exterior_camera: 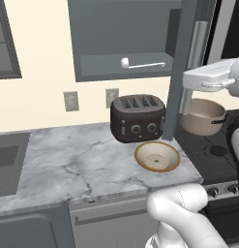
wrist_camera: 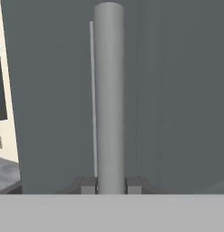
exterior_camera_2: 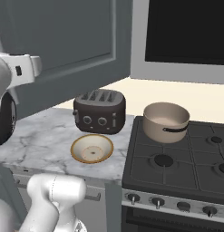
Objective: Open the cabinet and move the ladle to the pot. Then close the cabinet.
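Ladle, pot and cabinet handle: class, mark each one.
ladle (exterior_camera: 125,62), left base view, on its bowl.
pot (exterior_camera_2: 164,121), right base view, on its side wall.
cabinet handle (wrist_camera: 109,99), hand view, mid-bar.

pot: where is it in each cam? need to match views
Left base view: pot at right edge, mid-height, on the stove behind the open cabinet door.
Right base view: pot right of centre, on the stove's back-left burner.
Hand view: not in it; the gripper is shut on the door's handle.
Shared landmark: toaster, left of the pot in both base views.
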